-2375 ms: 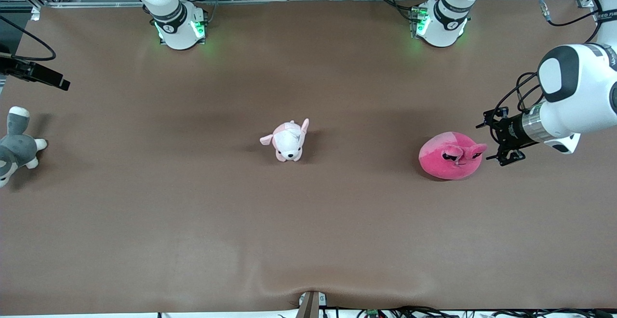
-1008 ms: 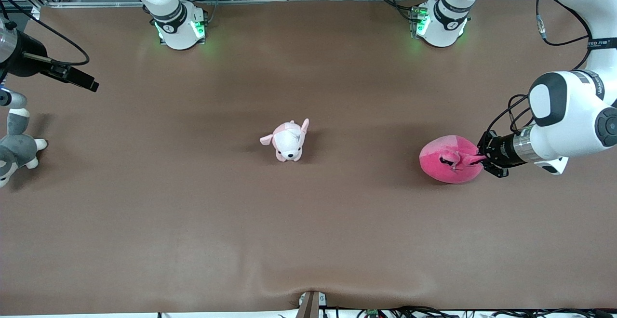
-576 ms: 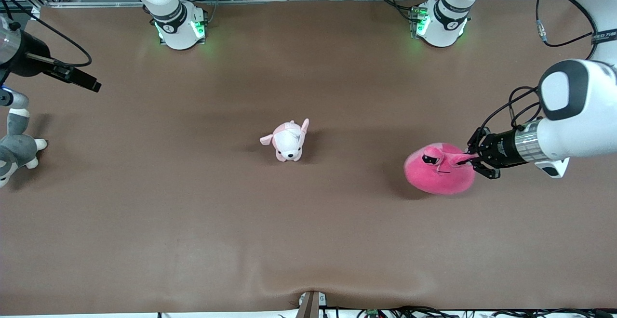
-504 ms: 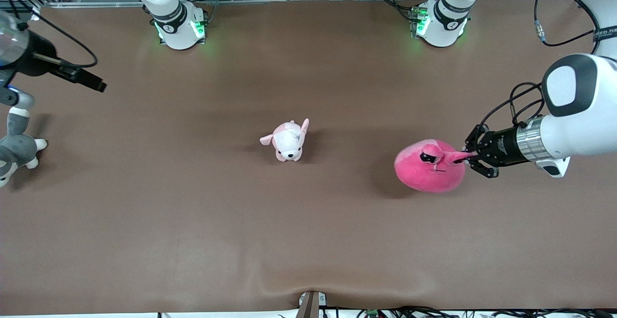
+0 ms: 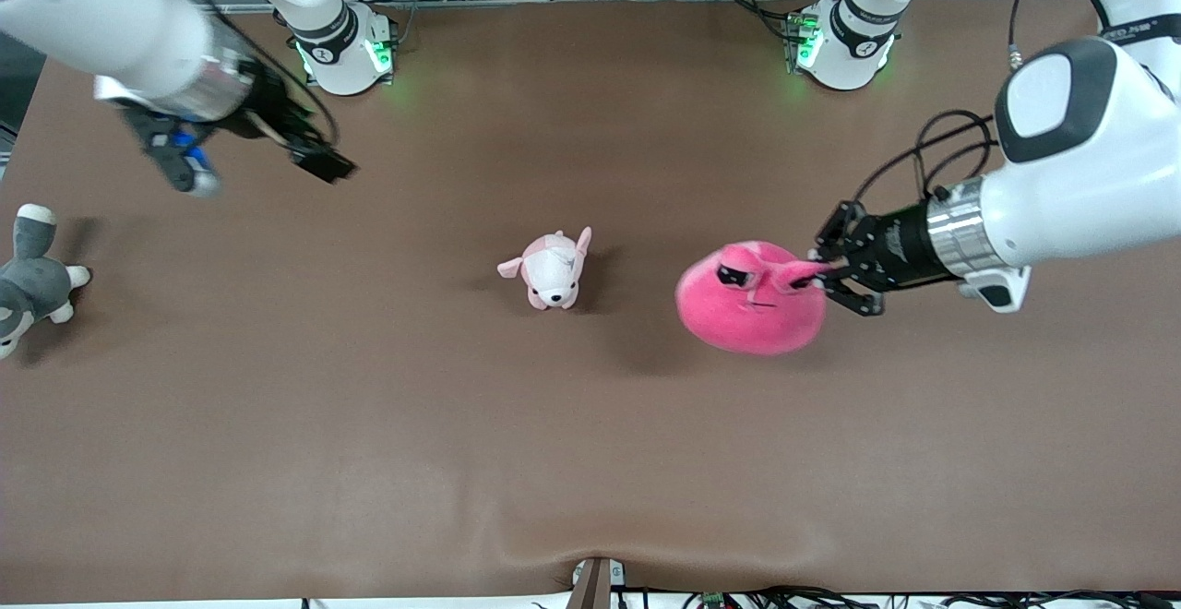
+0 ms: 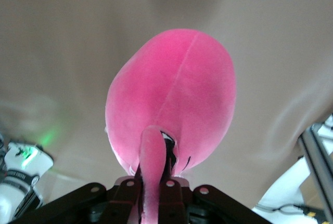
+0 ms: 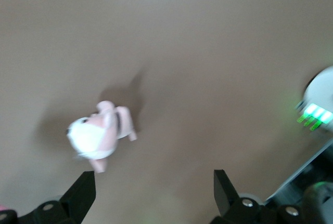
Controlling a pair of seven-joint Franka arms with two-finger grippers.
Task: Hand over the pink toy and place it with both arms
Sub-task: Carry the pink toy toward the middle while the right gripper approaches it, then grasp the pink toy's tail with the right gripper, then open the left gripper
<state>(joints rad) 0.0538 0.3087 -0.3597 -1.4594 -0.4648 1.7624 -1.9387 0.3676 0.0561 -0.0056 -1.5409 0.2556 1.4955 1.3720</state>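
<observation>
Moved since the earlier frame: the pink toy (image 5: 749, 299), off the desk (image 5: 590, 461) and carried toward the pale puppy plush (image 5: 551, 270). You see the left hand (image 5: 824, 275) clenched on its ear flap. Right hand (image 5: 318, 159): fingers spread, empty, over the desk near its own base. Grey plush (image 5: 28, 279): at the desk edge.
</observation>
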